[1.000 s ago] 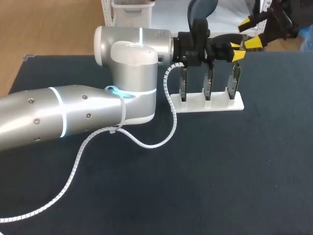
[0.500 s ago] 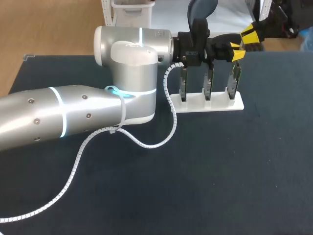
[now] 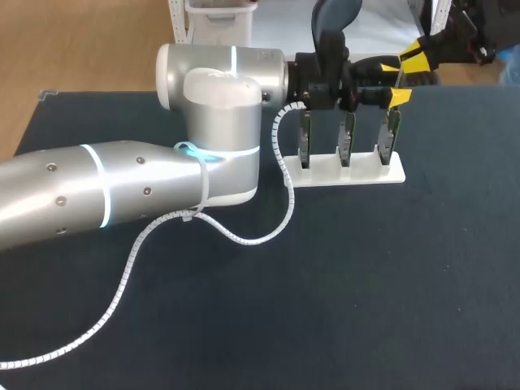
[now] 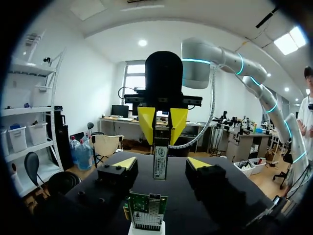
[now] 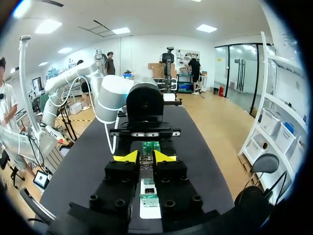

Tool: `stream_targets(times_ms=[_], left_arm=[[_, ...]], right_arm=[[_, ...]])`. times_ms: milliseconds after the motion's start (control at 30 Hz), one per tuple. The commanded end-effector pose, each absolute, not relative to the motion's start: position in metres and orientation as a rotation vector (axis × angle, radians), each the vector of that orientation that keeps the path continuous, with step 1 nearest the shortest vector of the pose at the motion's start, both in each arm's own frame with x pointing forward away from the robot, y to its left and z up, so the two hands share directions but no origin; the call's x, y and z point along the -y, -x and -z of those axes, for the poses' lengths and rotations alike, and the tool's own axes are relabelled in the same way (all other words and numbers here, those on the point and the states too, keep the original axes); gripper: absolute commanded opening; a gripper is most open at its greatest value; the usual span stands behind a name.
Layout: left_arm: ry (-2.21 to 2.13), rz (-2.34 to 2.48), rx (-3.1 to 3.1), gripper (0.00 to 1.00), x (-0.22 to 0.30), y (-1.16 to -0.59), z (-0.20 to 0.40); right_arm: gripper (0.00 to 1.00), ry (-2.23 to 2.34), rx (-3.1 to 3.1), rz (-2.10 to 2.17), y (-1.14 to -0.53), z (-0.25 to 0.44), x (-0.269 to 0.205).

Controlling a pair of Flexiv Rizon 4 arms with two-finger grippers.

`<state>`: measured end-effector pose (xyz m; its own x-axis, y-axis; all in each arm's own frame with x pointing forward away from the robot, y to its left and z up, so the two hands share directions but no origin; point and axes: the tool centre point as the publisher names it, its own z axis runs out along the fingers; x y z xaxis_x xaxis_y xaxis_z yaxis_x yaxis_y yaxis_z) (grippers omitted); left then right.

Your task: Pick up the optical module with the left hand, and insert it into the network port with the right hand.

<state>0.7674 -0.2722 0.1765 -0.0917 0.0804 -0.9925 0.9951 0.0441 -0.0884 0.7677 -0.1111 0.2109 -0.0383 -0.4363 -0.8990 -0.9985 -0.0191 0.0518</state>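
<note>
The optical module (image 4: 160,161), a slim metal bar with a label, hangs upright between my two grippers above the white rack (image 3: 349,175). My right gripper (image 4: 163,122) comes in from the far right (image 3: 414,61) and is shut on the module's upper end (image 5: 145,159). My left gripper (image 3: 394,83) stands open around the lower end, with its yellow tips (image 4: 124,163) apart on both sides and clear of the module. Just under the module stands a green network card (image 4: 146,210) in the rack's rightmost slot (image 3: 387,136).
The rack holds three upright cards in a row near the table's far edge. My left arm (image 3: 122,195) lies across the table's left half, trailing a white coiled cable (image 3: 244,240). The dark table top (image 3: 390,284) spreads out in front of the rack.
My right gripper came in from the far right and shut on the module. After that my left gripper opened and let go of it.
</note>
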Motion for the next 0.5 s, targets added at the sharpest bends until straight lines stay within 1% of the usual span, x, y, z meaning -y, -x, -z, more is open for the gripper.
stream_targets(times_ms=[33, 500], left_arm=[[-1.268, 1.160, -1.383, 1.00, 0.266, -0.769, -0.184], [-1.379, 1.067, -1.596, 1.00, 0.237, -0.765, -0.181]], right_arm=[[0.00, 1.530, -1.555, -1.014, -0.765, -0.210, 0.112], [0.00, 1.539, -1.562, -1.011, -0.766, -0.209, 0.118]])
